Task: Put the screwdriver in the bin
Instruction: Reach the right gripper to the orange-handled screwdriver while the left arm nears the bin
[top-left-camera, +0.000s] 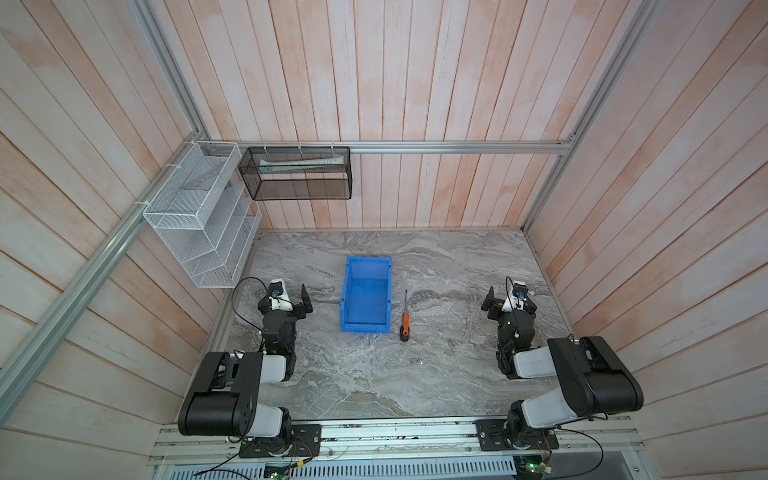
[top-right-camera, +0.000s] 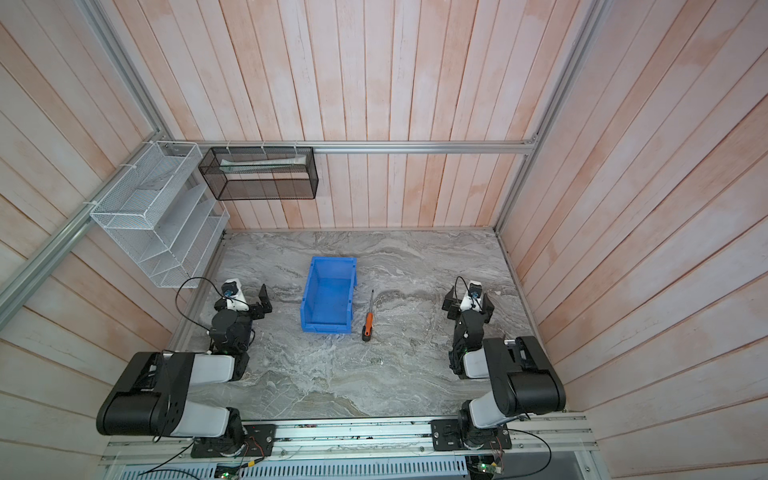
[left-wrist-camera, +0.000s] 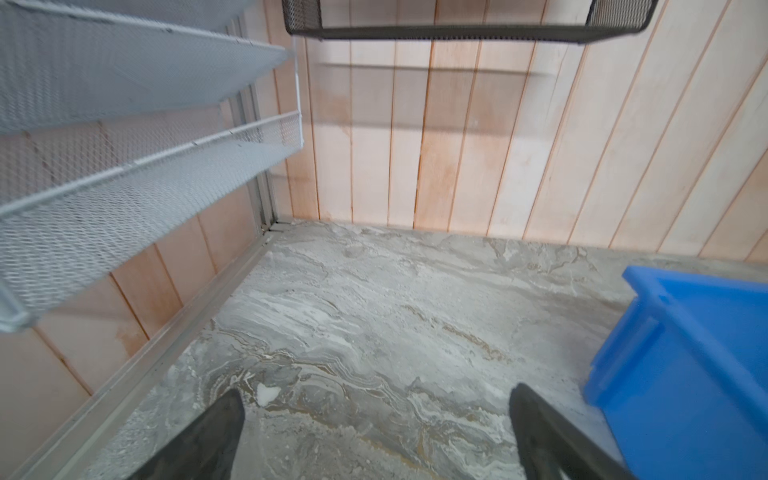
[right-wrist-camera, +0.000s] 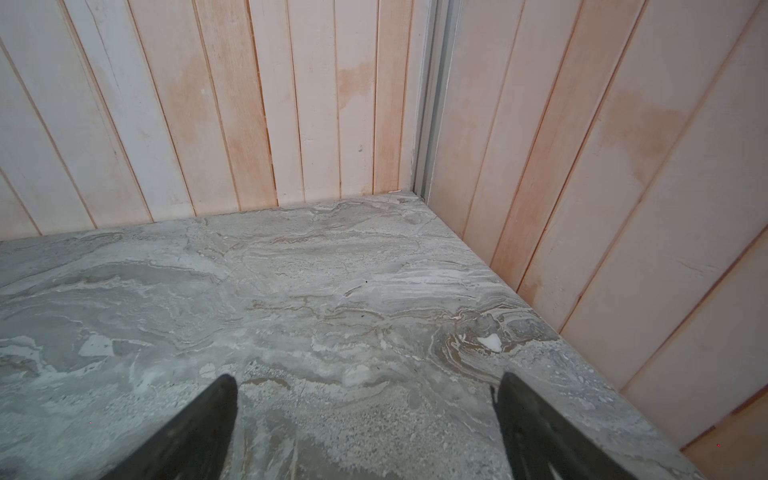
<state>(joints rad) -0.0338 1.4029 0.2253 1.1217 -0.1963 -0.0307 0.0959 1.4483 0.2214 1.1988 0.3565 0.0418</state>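
Note:
The screwdriver (top-left-camera: 404, 321) (top-right-camera: 368, 323), with an orange-and-black handle and a thin dark shaft, lies on the marble tabletop just right of the bin, its shaft pointing toward the back wall. The bright blue bin (top-left-camera: 366, 299) (top-right-camera: 328, 299) stands empty mid-table; its side wall (left-wrist-camera: 685, 357) shows in the left wrist view. My left gripper (top-left-camera: 306, 301) (top-right-camera: 263, 302) (left-wrist-camera: 377, 392) rests open left of the bin, holding nothing. My right gripper (top-left-camera: 490, 303) (top-right-camera: 451, 305) (right-wrist-camera: 365, 377) is open and empty, well right of the screwdriver, which is out of view in both wrist views.
A white wire basket (top-left-camera: 195, 220) (left-wrist-camera: 124, 174) hangs on the left wall above the left arm. A black mesh basket (top-left-camera: 297, 172) (left-wrist-camera: 457, 29) hangs on the back wall. Wooden plank walls enclose the table on three sides; an aluminium rail (top-left-camera: 395, 432) runs along the front.

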